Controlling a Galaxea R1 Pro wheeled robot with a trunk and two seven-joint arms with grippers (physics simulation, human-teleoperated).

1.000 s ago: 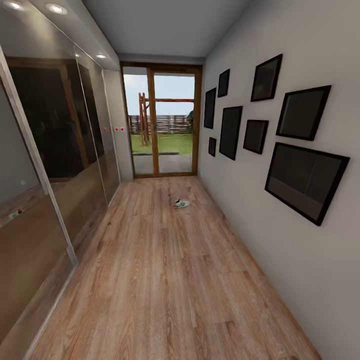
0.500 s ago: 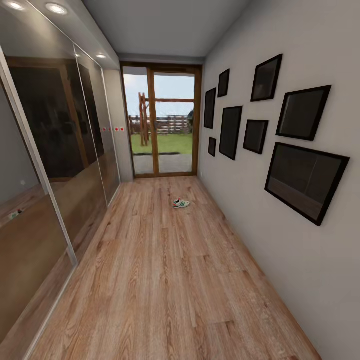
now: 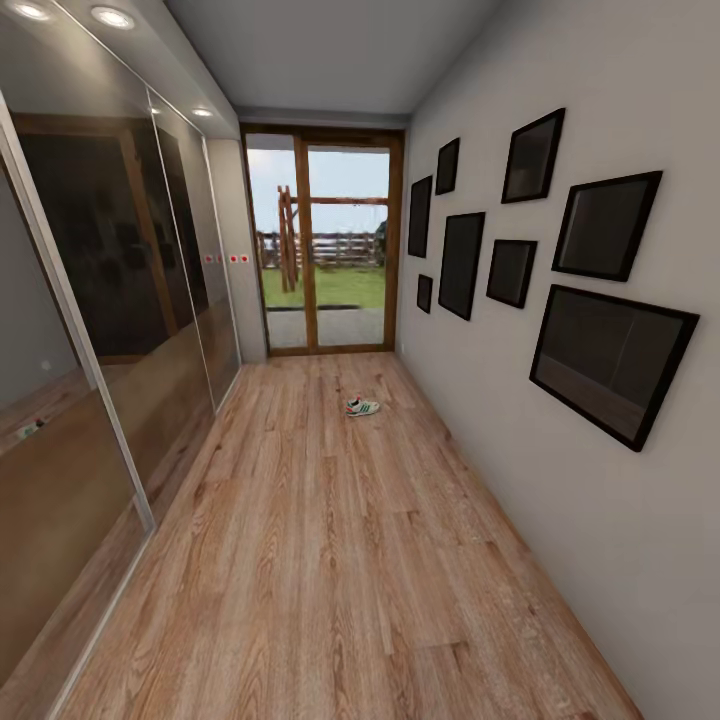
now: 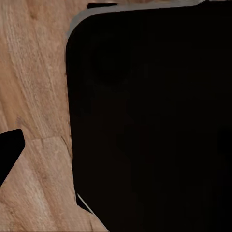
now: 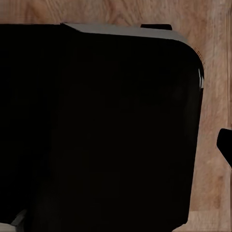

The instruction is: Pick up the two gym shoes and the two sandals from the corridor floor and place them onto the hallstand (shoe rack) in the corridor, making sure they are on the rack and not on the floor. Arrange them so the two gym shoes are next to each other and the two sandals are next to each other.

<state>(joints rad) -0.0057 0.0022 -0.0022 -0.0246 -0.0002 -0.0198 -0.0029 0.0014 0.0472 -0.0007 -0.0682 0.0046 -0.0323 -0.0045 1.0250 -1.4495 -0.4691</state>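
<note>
Landmark: the glazed door [image 3: 322, 245] at the far end of the corridor; all places below are given relative to it.
Change since one second ago: the walls, floor and frames are seen in the same places, so the base appears to have been stationary; beyond the door the rendered fence and garden are drawn differently, and the shoe on the floor is shown more sharply, with no evident move.
Meaning for the task: no approach is judged to have been made in this interval; the task is judged to be at its very start, with nothing yet lifted.
Gym shoe [image 3: 362, 407]: one white shoe with green stripes is seen on the corridor floor [image 3: 330, 560], a short way in front of the door, slightly toward the wall of dark picture frames [image 3: 610, 360].
Reflection: a small shoe-like shape is mirrored in the glossy wardrobe panel [image 3: 30, 428], well back from the door; which shoe it is cannot be told.
Left claw: its state cannot be told; a dark rounded body [image 4: 150, 121] is seen over floor planks in the left wrist view.
Right claw: its state cannot be told; a similar dark body [image 5: 96, 125] is seen in the right wrist view.
Shoe relative to claws: the gym shoe is judged well apart from both, far down the corridor toward the door.
Next requirement: a drive toward the door is judged necessary before any grasp.
</note>
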